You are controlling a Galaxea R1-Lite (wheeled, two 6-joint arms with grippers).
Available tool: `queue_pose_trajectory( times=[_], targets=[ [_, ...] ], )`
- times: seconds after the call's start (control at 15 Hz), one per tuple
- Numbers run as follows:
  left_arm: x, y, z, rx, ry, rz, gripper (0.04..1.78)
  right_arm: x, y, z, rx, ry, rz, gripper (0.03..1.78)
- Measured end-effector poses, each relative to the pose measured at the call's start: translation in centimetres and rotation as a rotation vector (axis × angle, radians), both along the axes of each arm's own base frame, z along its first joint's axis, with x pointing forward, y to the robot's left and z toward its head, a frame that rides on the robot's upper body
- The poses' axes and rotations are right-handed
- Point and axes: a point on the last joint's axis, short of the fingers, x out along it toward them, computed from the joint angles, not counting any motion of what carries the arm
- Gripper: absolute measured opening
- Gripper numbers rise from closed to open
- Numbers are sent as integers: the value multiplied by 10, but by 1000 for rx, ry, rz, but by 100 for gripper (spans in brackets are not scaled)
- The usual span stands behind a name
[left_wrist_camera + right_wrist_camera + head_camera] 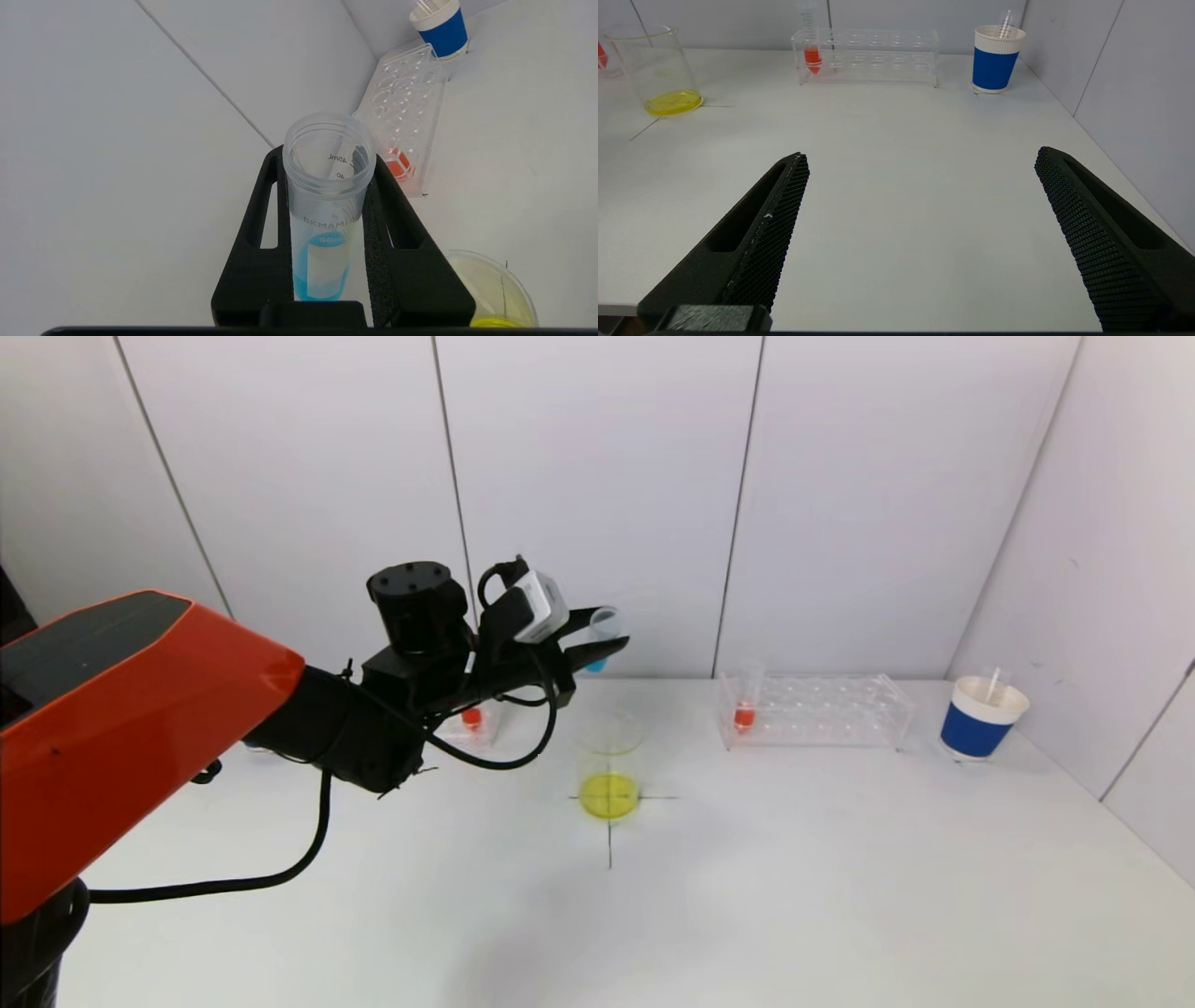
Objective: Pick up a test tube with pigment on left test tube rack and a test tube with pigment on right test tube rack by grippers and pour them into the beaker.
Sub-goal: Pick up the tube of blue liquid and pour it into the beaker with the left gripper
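My left gripper [602, 639] is shut on a clear test tube with blue pigment [602, 637], held upright in the air above and behind the beaker [609, 765]. The tube also shows between the jaws in the left wrist view [327, 205]. The glass beaker holds yellow liquid and stands on a cross mark. The left rack [471, 721] holds a red-pigment tube, mostly hidden behind my arm. The right rack [817, 711] holds one red-pigment tube [745, 705] at its left end. My right gripper [920, 196] is open and empty, well above the table near its front edge, out of the head view.
A blue and white paper cup [982, 717] with a stick in it stands right of the right rack. White walls close the table at the back and right. Black cables hang from my left arm.
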Motion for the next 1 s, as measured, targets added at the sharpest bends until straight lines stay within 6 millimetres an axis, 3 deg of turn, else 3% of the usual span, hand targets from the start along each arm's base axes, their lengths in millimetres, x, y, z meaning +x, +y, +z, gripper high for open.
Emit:
queue_pose_trajectory(
  times=[0.6, 1.0],
  targets=[
    [4, 17, -18, 184, -141, -68, 44, 0, 0, 0, 0, 0, 1, 176],
    [6, 22, -20, 260, -252, -65, 44, 0, 0, 0, 0, 0, 1, 176]
  ],
)
